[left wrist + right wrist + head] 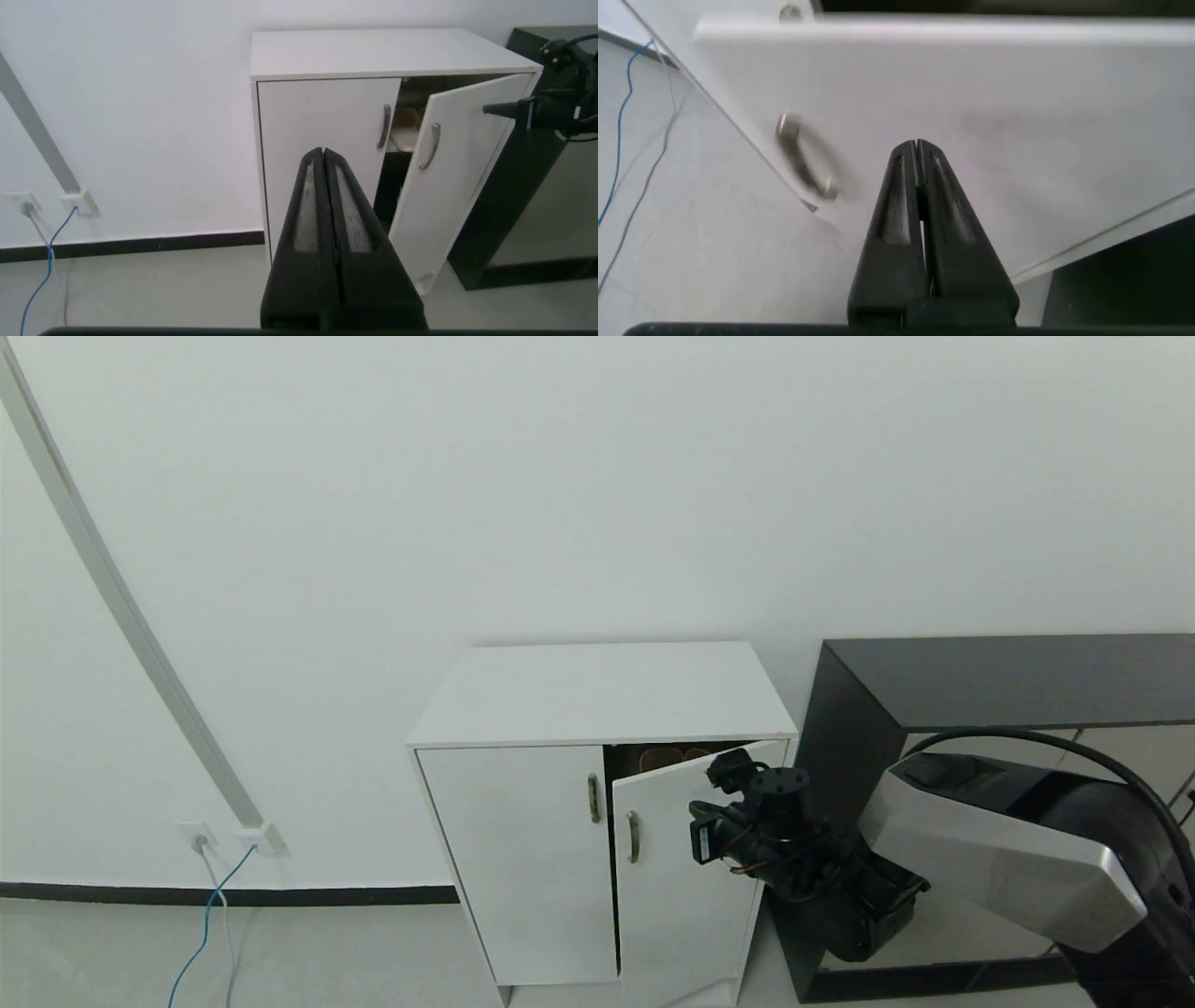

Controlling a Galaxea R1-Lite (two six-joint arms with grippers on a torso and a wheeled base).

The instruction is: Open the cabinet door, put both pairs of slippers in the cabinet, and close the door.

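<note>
The white cabinet (597,695) stands against the wall with its left door (509,859) closed. Its right door (686,896) stands ajar, and its handle (633,836) faces me. Tan slippers (667,756) show through the gap at the top of the door, on a shelf inside (404,131). My right gripper (724,775) is shut, its tips (918,145) against the outer face of the ajar door (1018,112), beside the handle (805,159). The left gripper (322,154) is shut on nothing, held back from the cabinet (374,56), in front of the closed door.
A dark table or cabinet (1008,681) stands directly to the right of the white one, close to the ajar door. Wall sockets (233,838) with a blue cable sit low on the left wall. A slanted white conduit (112,588) runs down to them.
</note>
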